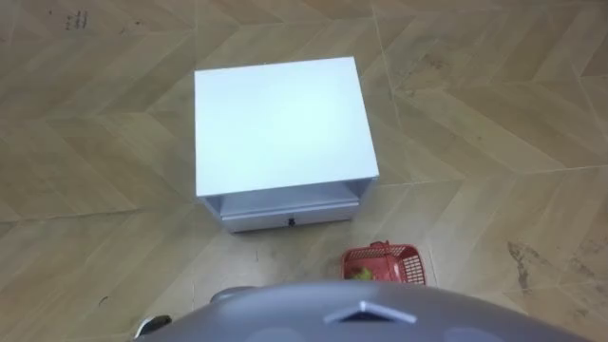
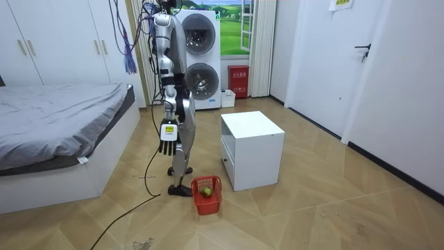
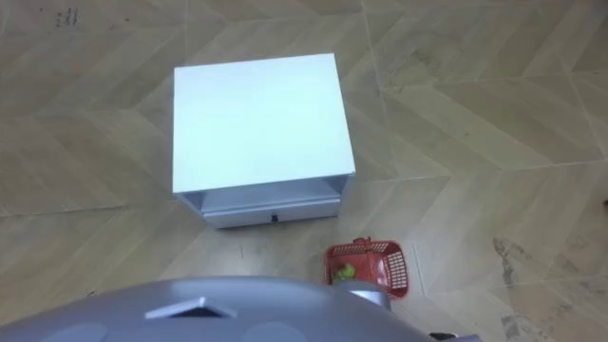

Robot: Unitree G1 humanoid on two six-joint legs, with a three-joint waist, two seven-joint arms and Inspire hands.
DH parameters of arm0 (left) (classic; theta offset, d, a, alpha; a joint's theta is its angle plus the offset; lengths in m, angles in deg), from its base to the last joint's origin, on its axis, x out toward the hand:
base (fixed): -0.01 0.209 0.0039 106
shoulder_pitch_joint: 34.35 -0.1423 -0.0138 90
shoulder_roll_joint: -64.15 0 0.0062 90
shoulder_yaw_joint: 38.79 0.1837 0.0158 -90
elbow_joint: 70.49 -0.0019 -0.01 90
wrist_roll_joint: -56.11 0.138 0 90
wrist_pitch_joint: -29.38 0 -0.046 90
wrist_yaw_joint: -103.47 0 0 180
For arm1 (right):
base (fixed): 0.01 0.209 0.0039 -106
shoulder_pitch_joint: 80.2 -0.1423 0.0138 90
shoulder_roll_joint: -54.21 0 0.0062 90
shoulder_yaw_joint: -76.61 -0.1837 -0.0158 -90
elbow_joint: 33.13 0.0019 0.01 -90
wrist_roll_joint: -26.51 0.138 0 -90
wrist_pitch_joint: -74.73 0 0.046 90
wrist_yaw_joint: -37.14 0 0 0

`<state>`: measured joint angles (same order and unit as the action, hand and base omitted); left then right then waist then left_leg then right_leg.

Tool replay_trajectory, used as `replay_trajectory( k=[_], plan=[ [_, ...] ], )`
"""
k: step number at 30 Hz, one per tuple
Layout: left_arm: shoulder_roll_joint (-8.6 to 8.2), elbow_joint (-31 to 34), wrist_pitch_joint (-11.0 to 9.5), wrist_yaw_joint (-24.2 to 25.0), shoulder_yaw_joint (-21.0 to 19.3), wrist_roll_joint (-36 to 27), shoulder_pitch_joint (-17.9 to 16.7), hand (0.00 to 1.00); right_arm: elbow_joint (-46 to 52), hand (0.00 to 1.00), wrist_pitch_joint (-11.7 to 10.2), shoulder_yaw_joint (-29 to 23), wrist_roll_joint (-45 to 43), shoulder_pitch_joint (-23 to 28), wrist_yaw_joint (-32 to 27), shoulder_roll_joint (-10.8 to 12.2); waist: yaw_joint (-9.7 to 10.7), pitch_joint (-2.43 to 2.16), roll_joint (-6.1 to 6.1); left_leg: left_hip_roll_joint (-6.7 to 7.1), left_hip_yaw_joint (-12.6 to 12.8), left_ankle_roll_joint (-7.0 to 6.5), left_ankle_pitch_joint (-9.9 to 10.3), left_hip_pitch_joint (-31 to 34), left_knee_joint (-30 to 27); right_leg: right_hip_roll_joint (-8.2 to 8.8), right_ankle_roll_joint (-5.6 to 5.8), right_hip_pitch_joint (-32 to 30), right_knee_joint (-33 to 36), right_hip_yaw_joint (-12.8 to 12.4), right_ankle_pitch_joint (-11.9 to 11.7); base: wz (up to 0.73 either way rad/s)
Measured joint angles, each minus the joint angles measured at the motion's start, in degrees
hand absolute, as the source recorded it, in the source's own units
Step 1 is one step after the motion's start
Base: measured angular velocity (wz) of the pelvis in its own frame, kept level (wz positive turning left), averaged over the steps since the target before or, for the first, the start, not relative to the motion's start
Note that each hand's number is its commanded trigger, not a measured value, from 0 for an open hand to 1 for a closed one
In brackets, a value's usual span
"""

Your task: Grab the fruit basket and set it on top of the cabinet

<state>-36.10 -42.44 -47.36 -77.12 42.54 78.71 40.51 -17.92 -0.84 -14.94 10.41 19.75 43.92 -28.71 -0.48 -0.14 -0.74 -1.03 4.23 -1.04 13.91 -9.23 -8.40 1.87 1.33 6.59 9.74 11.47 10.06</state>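
A red plastic fruit basket (image 1: 382, 263) sits on the wooden floor just in front of my feet and to my right, beside the front right corner of a white cabinet (image 1: 280, 123). A green fruit (image 3: 344, 273) lies inside it. In the room view I stand upright facing the cabinet (image 2: 251, 139), with the basket (image 2: 207, 194) on the floor by my feet. My right hand (image 2: 166, 142) hangs at my side at thigh height, well above the basket, with its fingers straight and holding nothing.
The white cabinet has a flat bare top and a low drawer (image 1: 290, 218) facing me. A bed (image 2: 62, 132) stands behind me at the room view's left. Stacked washing machines (image 2: 201, 62) are at the back wall. Open floor lies right of the basket.
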Motion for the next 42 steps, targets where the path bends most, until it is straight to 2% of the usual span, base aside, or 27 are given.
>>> replay_trajectory(
  k=[9, 17, 26, 29, 32, 36, 37, 38, 39, 41, 42],
  plan=[
    [-0.03, -0.26, -0.02, -0.06, 2.13, -1.41, -0.15, 0.00, 0.54, 0.00, -0.29, 2.57, -0.48, -2.00, 0.24, 0.03, -0.10, 0.04, -0.69, 0.12, -0.34, 0.00, 0.00, 0.05, -0.23, 0.12, -0.03, 0.25, -0.08, 0.24, 0.35, 0.01],
    [-0.03, -0.43, 0.17, -0.05, 2.21, -2.92, -0.24, 0.00, 0.65, 0.00, -0.60, 2.81, -0.39, -1.88, 0.23, 0.10, -0.02, 0.01, -0.73, 0.32, -0.79, 0.00, 0.00, -0.02, -0.40, 0.32, 0.04, 0.25, -0.09, 0.29, 0.79, 0.02],
    [0.01, -0.35, 0.14, -0.60, 2.21, -2.92, 0.23, 0.00, 0.56, 0.00, -0.60, 2.92, -0.16, -1.66, -0.55, 0.13, 0.10, -0.01, -0.66, 0.72, -0.03, 0.00, 0.00, -0.36, -0.52, 0.73, 0.31, 0.26, 0.15, -0.24, 1.08, -0.02],
    [0.06, -0.21, 0.12, -0.55, 2.24, -3.87, 0.11, 0.00, 0.80, 0.00, -0.61, 2.98, 0.22, -1.67, -1.16, 0.12, -0.03, 0.01, -0.66, 0.95, 0.36, -0.01, 0.00, -0.24, -1.30, 1.15, 0.43, 0.09, 0.82, -0.28, 1.30, -0.06],
    [0.32, 0.02, -0.02, -0.36, 2.13, -4.50, 0.47, 0.00, 1.42, 0.00, -0.64, 2.54, 0.14, -1.95, -1.43, 0.10, 0.12, 0.01, -0.75, 1.41, 0.47, -0.17, 0.10, 0.57, -1.49, 2.12, 0.58, -2.05, 3.84, -0.38, 2.58, -0.01],
    [0.70, -0.08, -0.75, 0.15, 1.37, -4.35, 1.23, 0.00, 1.81, 0.00, -0.95, 0.13, -0.34, -2.41, -2.01, 0.07, 0.09, 0.13, -0.67, 1.98, 0.71, -1.22, 0.72, 3.50, -4.24, 3.24, 0.90, -5.51, 6.94, -0.46, 3.01, -0.03],
    [0.98, -0.64, -0.98, 0.19, 0.33, -4.33, 1.90, 0.00, 2.01, 0.00, -1.34, 0.14, -0.35, -2.56, -2.38, 0.08, 0.01, 0.17, -0.76, 2.25, 1.26, -1.84, 1.09, 4.81, -5.43, 3.32, 1.09, -6.67, 7.48, -1.03, 2.78, -0.10],
    [1.24, -1.17, -1.14, 0.21, 0.26, -4.38, 2.25, 0.00, 2.05, 0.00, -1.42, 0.23, -0.35, -2.93, -2.57, 0.06, -0.04, 0.30, -0.96, 2.33, 1.64, -1.87, 1.11, 5.35, -6.13, 3.37, 1.18, -7.15, 8.04, -1.79, 2.55, -0.23],
    [1.75, -2.28, -1.49, 0.26, 0.10, -4.41, 2.63, 0.00, 1.88, 0.00, -1.45, 0.20, -0.24, -3.80, -3.18, -0.01, 0.00, 0.52, -0.66, 2.49, 2.05, -2.00, 1.18, 6.99, -7.45, 3.48, 1.28, -8.24, 8.42, -2.67, 1.81, -0.38],
    [2.18, -3.93, -2.56, 0.38, -1.37, -4.47, 3.20, 0.00, 2.49, 0.00, -2.12, 0.09, -0.39, -5.02, -4.20, -0.31, 0.12, 0.26, -0.33, 2.40, 3.26, -2.95, 1.46, 9.86, -8.42, 3.32, 1.83, -10.35, 7.57, -3.59, 0.14, -0.27],
    [2.61, -4.29, -3.38, 0.83, -2.14, -4.26, 3.95, 0.00, 4.33, 0.00, -2.09, -0.53, -0.54, -5.53, -4.52, -0.39, 0.53, -0.03, 0.81, 1.22, 5.17, -4.19, 2.15, 12.58, -9.45, 3.71, 1.87, -12.80, 10.35, -3.25, 0.56, 0.33]
  ],
)
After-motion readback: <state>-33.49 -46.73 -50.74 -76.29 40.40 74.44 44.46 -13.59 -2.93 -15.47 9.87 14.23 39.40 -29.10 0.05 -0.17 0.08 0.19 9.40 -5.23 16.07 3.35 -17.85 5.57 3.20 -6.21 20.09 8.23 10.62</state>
